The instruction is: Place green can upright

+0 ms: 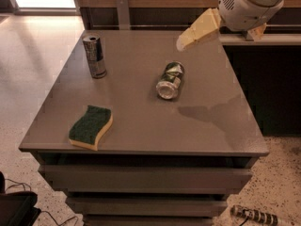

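One green can [170,80] lying sideways on table [141,121] | likely light, dented, slick (crushes easily) | take mid-body, gently | gripper [182,42] hovers beyond it, grip state unclear

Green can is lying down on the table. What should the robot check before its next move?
1. Is the green can upright? Not ok: it lies on its side near the middle of the table.
2. Is the tool free of the can? Ok: it hangs in the air over the table's far right part, beyond the can, touching nothing.
3. Are other things out of the way? Ok: the tall can stands at the far left and the sponge lies at the front left, both apart from the green can.
4. Is the can away from the edges? Ok: bare table lies all around it.
5. Is the can's end flat enough to stand on? Cannot tell.
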`<state>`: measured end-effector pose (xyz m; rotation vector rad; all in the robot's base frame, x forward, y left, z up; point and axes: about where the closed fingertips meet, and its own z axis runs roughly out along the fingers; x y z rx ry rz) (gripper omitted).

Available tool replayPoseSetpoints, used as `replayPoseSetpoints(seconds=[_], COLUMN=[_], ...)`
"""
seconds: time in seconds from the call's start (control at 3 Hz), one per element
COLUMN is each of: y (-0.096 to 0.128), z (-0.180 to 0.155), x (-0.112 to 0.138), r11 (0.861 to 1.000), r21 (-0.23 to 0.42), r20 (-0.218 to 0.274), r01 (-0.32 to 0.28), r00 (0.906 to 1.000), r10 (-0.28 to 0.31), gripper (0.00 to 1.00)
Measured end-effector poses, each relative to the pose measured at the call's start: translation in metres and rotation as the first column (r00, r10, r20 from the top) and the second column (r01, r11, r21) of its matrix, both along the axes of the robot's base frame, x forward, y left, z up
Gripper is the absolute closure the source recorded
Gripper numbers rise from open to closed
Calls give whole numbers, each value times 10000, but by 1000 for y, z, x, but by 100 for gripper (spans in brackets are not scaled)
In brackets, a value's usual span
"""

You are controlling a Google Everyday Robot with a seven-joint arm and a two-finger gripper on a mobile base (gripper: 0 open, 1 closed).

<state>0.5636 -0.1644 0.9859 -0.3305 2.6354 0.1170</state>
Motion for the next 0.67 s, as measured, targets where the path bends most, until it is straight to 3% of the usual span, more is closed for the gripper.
replayPoseSetpoints(seconds=[0.33,0.67], y=[13,27], z=[-6,-12], x=[12,19], r11=[9889,9645], r21=[537,285], r20=[-519,-1021], r01=[1386,2625], r00=[9894,9606], r10=[-1358,-2585], gripper=[0,0])
